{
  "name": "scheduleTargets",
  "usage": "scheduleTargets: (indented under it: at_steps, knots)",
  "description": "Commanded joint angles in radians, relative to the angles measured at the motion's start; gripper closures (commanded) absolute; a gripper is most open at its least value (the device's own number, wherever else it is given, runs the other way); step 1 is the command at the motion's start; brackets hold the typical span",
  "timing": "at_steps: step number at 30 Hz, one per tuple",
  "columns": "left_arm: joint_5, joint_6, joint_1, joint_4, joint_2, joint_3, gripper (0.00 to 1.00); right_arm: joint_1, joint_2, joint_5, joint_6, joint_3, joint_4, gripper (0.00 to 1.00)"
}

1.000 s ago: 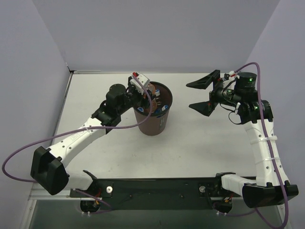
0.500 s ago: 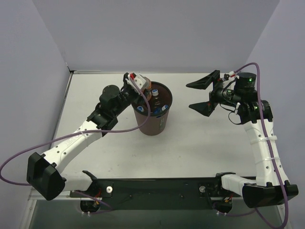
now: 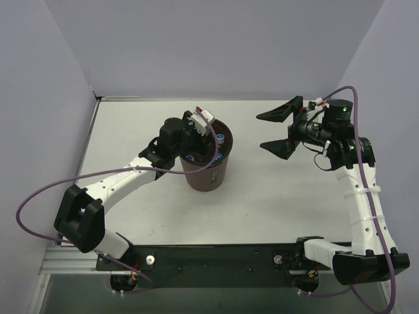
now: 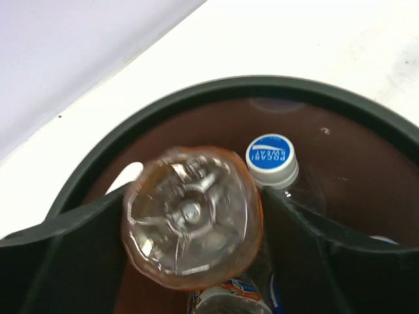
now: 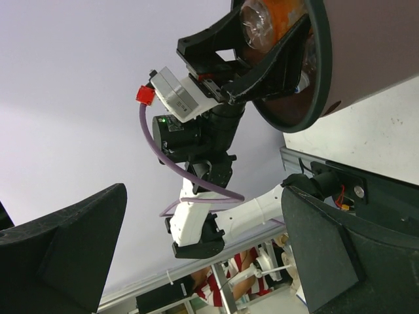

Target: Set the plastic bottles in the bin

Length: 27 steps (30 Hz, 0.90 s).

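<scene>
The dark brown bin (image 3: pixel 209 178) stands in the middle of the table. My left gripper (image 3: pixel 205 133) reaches into its mouth from the left, letting go of the orange bottle (image 4: pixel 190 216), whose blurred base faces the camera between the two fingers. Below it inside the bin (image 4: pixel 275 88) stand a clear bottle with a blue cap (image 4: pixel 270 157) and a labelled bottle (image 4: pixel 232 297). My right gripper (image 3: pixel 275 129) hangs open and empty to the right of the bin. In the right wrist view the gripper (image 5: pixel 203 196) looks at the bin (image 5: pixel 366 52) and the orange bottle (image 5: pixel 272 19) being let go.
Pale walls close the table on the left, back and right. The black base rail (image 3: pixel 216 255) runs along the near edge. The left arm's purple cable (image 3: pixel 39 196) loops out over the left edge.
The left arm has moved down, lowering the orange bottle into the bin's opening. The right arm has stayed still.
</scene>
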Motion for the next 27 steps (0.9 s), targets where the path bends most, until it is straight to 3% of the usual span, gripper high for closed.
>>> scheduleTargets:
  at_steps: [1,6,10,13,19,23,27]
  knots:
    - [0.009,-0.083,0.005,-0.105,-0.005,0.112,0.04,-0.009,-0.011,-0.013,0.002,-0.002,0.013,0.02]
    - [0.011,-0.096,0.007,-0.168,-0.028,0.190,0.02,-0.009,-0.011,-0.010,0.000,-0.006,0.015,0.02]
    - [-0.003,-0.113,0.008,-0.394,0.002,0.319,0.03,-0.009,-0.011,-0.012,0.000,-0.011,0.016,0.02]
    - [-0.017,-0.130,0.007,-0.470,-0.002,0.374,0.03,-0.009,-0.012,-0.010,0.000,-0.015,0.018,0.02]
    - [-0.102,-0.221,0.014,-0.474,-0.137,0.359,0.05,-0.009,-0.018,-0.007,-0.018,-0.026,0.018,0.02]
    - [-0.202,-0.391,0.047,-0.546,-0.235,0.335,0.06,-0.004,-0.014,0.051,-0.120,-0.008,-0.016,0.02]
    - [-0.262,-0.527,0.065,-0.622,-0.343,0.232,0.05,0.007,-0.004,0.238,-0.414,0.063,-0.164,0.02]
